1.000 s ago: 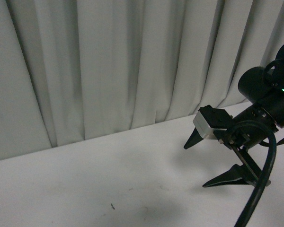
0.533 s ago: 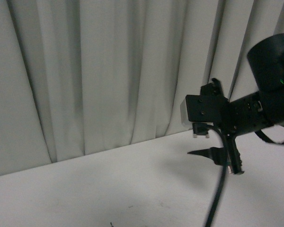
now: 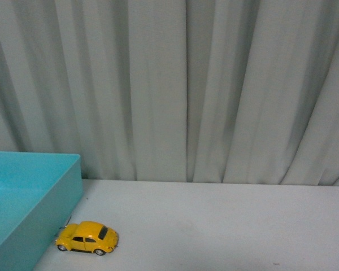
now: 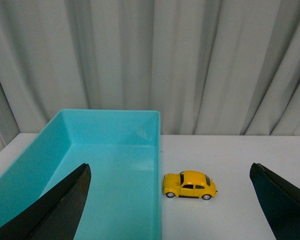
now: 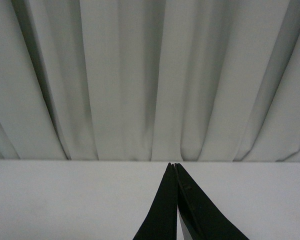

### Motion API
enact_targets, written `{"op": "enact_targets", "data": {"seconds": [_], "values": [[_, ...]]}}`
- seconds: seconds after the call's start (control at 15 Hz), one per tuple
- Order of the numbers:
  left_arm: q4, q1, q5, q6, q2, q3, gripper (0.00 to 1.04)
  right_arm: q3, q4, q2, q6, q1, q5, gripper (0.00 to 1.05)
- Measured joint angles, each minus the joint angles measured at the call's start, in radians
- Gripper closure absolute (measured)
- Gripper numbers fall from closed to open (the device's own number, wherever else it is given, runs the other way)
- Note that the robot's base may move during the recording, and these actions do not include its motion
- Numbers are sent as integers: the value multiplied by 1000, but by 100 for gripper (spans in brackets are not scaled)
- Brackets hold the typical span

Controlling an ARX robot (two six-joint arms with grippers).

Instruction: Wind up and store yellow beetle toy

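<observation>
The yellow beetle toy (image 3: 87, 237) stands on its wheels on the white table, right beside the wall of a turquoise bin (image 3: 51, 217). In the left wrist view the beetle toy (image 4: 189, 184) sits ahead of my left gripper (image 4: 171, 172), whose two black fingers (image 4: 60, 207) are spread wide apart, well short of the toy, with nothing between them. My right gripper (image 5: 173, 164) is shut with its black fingertips pressed together over bare table, holding nothing. Neither arm shows in the front view.
The turquoise bin (image 4: 97, 114) is open-topped, and what shows of its inside is empty. A grey pleated curtain (image 3: 186, 90) hangs along the far edge of the white table (image 3: 226, 226).
The front view has swung to the left: the black arm with its gripper has left the picture, and the bin and the toy have come into it.
</observation>
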Motion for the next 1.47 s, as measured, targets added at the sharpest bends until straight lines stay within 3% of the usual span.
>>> {"op": "enact_targets", "data": {"seconds": [1.07,1.33,1.47], "values": [[0,0,0,0,0,0,7,-218,-134,-399,33,0,1,103],[0,0,0,0,0,0,7,-218,-206,-471,33,0,1,103],[0,0,-2,0,0,0,7,-217,-382,-635,33,0,0,103]]}}
